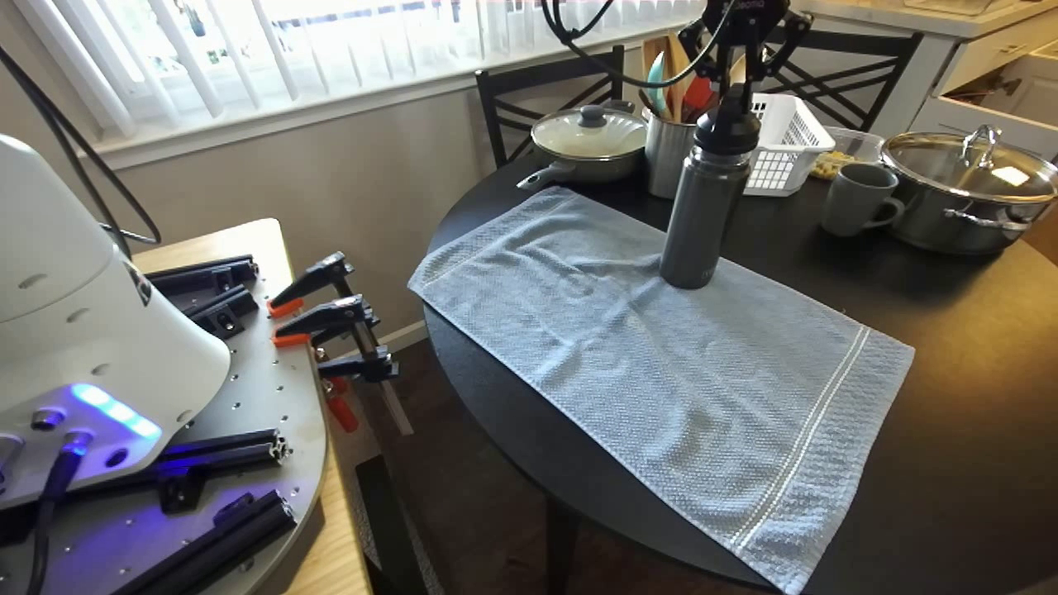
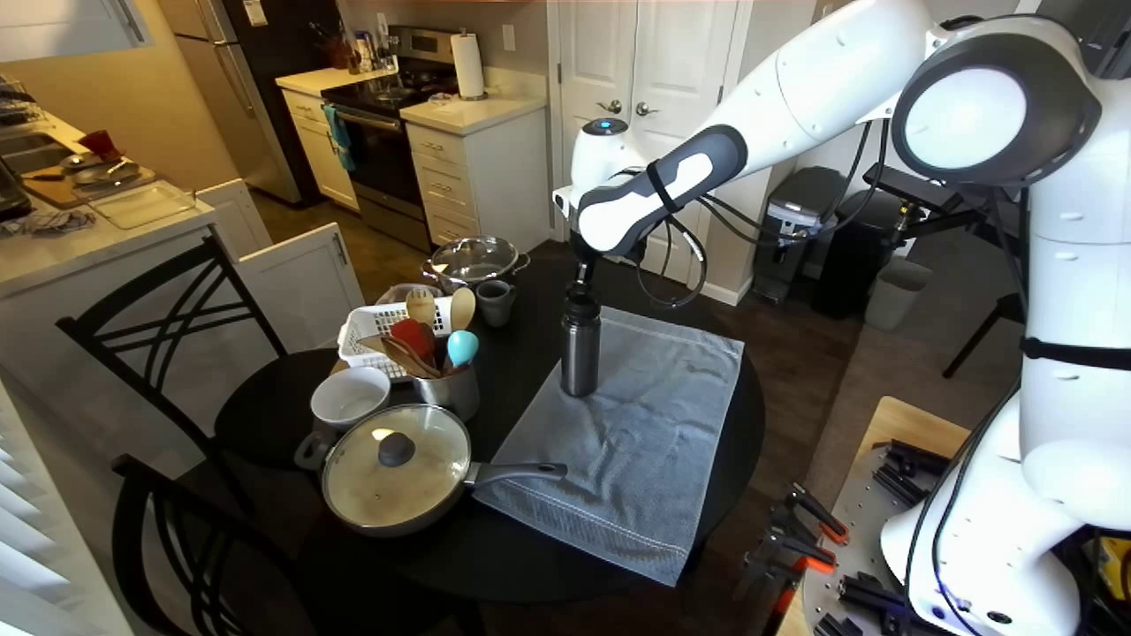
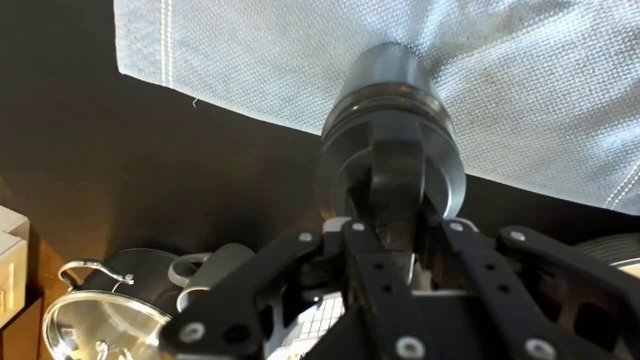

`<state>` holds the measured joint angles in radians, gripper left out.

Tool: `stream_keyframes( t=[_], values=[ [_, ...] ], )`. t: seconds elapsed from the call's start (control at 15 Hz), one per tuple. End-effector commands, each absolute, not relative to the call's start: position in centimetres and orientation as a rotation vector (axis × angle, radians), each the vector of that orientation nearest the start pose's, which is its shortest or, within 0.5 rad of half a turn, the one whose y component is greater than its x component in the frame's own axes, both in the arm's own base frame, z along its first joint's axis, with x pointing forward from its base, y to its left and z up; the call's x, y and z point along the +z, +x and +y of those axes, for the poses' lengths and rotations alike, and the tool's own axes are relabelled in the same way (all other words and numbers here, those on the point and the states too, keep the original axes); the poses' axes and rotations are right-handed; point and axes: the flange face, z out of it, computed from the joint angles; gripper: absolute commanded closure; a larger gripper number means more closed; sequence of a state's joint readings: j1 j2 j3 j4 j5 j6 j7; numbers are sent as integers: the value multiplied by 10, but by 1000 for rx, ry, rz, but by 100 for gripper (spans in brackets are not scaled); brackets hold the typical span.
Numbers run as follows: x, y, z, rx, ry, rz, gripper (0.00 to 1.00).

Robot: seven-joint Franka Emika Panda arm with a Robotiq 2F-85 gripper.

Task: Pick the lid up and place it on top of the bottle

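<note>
The bottle [image 1: 702, 219], a tall dark grey metallic flask, stands upright on the blue-grey towel. It also shows in an exterior view [image 2: 580, 358] and in the wrist view [image 3: 387, 65]. The black lid [image 1: 727, 132] is at the bottle's mouth, in line with it; a lighter neck band shows just below. It also shows in an exterior view [image 2: 580, 306] and in the wrist view [image 3: 395, 150]. Whether the lid is fully seated I cannot tell. My gripper [image 3: 394, 202] is shut on the lid's raised handle, one finger on each side, directly above the bottle.
The towel [image 1: 579, 330] lies on the round black table. Near the bottle stand the utensil holder [image 2: 455, 393], white basket [image 1: 785, 149], lidded pan [image 2: 398, 495], grey mug [image 1: 855, 198] and large pot [image 1: 950, 219]. A white bowl [image 2: 349, 397] is behind the pan.
</note>
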<state>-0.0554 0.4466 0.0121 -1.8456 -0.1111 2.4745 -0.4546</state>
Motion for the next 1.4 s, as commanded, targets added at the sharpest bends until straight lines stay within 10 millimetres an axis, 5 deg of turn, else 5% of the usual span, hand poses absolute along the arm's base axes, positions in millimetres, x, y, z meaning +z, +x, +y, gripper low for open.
stream_keyframes(
  t=[0.0,0.6,0.67,0.73,1.33],
  values=[
    [298,654,-26,-223,-3161,-778,94],
    [289,653,-25,-210,-3151,-784,94],
    [289,653,-25,-203,-3155,-781,63],
    [289,653,-25,-202,-3151,-783,50],
    [311,651,-36,-240,-3157,-763,0]
  ],
)
